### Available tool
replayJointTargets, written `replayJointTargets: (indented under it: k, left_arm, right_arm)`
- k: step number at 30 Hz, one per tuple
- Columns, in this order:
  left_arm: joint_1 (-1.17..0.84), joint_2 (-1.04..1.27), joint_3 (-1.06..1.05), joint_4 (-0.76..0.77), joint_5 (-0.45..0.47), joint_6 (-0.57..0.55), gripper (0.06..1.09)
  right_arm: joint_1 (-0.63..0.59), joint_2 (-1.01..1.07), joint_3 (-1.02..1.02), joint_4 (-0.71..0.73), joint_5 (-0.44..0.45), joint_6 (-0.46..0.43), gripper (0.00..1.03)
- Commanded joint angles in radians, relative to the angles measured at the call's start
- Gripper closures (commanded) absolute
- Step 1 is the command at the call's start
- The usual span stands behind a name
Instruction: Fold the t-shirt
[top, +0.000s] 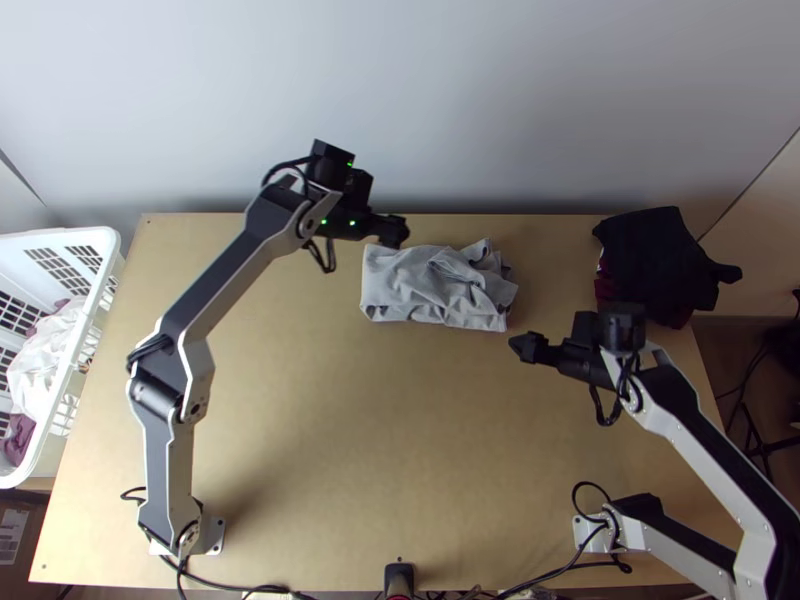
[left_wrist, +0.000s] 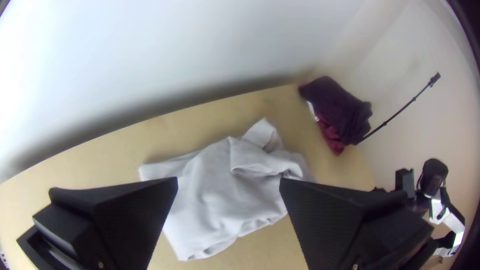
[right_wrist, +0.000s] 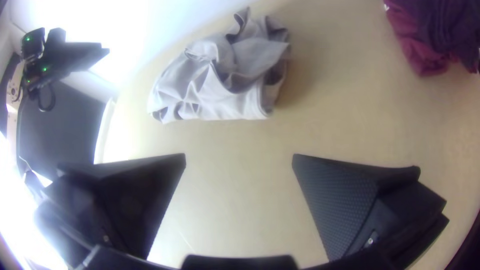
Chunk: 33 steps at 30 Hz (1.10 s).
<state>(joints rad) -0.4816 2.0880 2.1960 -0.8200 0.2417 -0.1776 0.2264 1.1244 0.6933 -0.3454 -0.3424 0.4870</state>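
Note:
The light grey t-shirt (top: 425, 285) lies as a compact, wrinkled bundle near the table's far edge, its right end bunched and loosely layered. My left gripper (top: 392, 232) is by the shirt's far left corner; in the left wrist view the same gripper (left_wrist: 228, 185) stands open, with the shirt (left_wrist: 225, 185) seen beyond and between its fingers. My right gripper (top: 522, 347) is just off the shirt's near right corner, over bare wood. In the right wrist view this gripper (right_wrist: 239, 157) is open with nothing between its fingers, and the shirt (right_wrist: 220, 80) lies apart from it.
Dark and maroon clothes (top: 655, 260) are heaped at the table's far right corner. A white laundry basket (top: 108, 245) holding cloth stands at the left edge. Bare wood (top: 400, 440) stretches between the shirt and the near edge, where cables run.

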Motion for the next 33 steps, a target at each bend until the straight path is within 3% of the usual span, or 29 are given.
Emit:
replayJointTargets:
  k: [1,21,33]
  left_arm:
    - [0.029,-0.151,-0.094,-0.156,-0.136,0.115,0.10]
    - [0.179,-0.612,-0.547,-0.067,-0.190,0.115,0.10]
    - [0.256,-0.672,-0.588,-0.054,-0.190,0.116,0.10]
  right_arm:
    - [-0.004,0.147,0.115,0.052,-0.040,0.024,0.04]
    - [-0.041,0.635,0.376,0.052,-0.165,-0.025,0.04]
    - [0.093,0.839,0.615,0.046,-0.165,0.021,0.04]
